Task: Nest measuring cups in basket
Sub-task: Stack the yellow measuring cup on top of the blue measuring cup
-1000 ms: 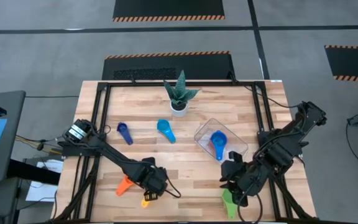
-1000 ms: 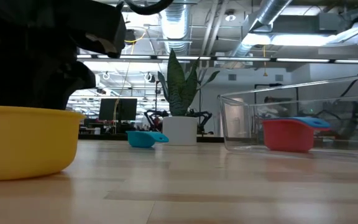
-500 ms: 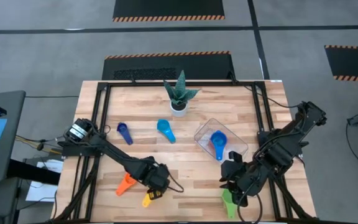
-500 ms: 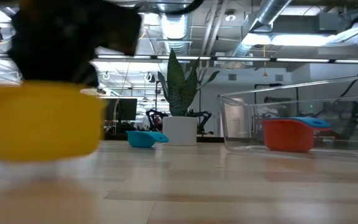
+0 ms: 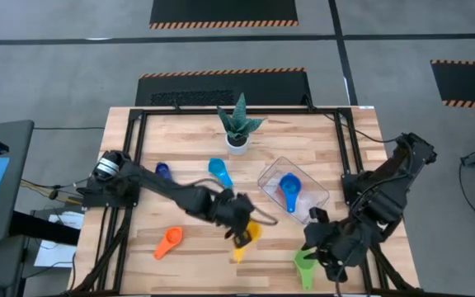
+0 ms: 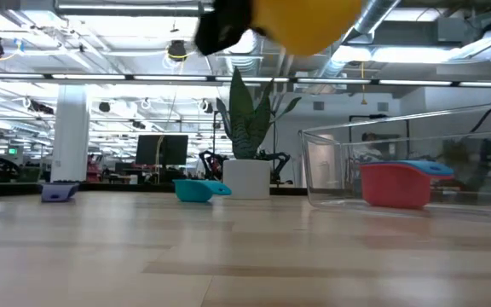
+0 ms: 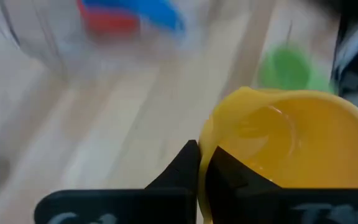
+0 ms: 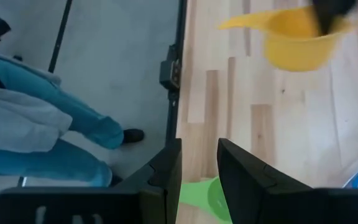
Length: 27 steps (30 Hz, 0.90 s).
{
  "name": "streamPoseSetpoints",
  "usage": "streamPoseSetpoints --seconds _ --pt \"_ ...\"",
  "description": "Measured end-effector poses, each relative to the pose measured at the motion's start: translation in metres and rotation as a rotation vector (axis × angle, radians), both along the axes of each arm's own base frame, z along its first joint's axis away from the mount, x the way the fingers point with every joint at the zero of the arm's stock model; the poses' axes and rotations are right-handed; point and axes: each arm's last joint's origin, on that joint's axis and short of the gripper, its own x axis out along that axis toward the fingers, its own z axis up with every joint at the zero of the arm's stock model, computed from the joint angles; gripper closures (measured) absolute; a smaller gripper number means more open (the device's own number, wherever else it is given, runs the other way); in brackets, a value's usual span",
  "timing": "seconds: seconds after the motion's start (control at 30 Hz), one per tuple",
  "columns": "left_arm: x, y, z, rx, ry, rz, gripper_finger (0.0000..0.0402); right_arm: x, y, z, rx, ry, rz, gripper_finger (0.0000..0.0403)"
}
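Observation:
My left gripper is shut on the yellow measuring cup and holds it in the air mid-table, a little short of the clear basket. In the basket the blue cup sits in the red cup. The orange cup, dark blue cup and light blue cup rest on the table. My right gripper stands open above the green cup near the front edge. My left gripper holds the yellow cup by its rim wall, one finger inside the bowl and one outside. The cup is lifted well clear of the table, mouth up, its handle pointing toward the near edge.
A white pot with a spiky green plant stands at the far middle. A person's legs in jeans show beside the table's edge in the right wrist view. The green cup lies between the basket and the front edge.
My left gripper has shut on the yellow cup near the front edge, lifted it clear of the table and carried it toward the right and the basket. My right arm has shifted a little toward the table's right edge.

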Motion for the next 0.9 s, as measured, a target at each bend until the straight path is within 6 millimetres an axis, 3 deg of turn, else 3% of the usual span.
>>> streamPoseSetpoints --seconds 0.13,0.33,0.63,0.9 --pt "0.018 0.024 0.018 -0.013 -0.141 0.074 0.0401 -0.008 0.007 0.000 0.009 0.008 0.024 0.0275" --pt "0.033 0.058 0.029 -0.043 -0.275 0.163 0.0401 -0.017 0.015 -0.001 0.003 0.013 0.063 0.0275" --pt "0.043 0.089 0.037 -0.074 -0.399 0.309 0.0401 -0.019 0.016 -0.001 0.002 0.011 0.068 0.0275" --pt "0.069 0.090 0.005 -0.162 -0.442 0.386 0.0401 -0.017 0.014 -0.001 0.002 0.010 0.058 0.0275"
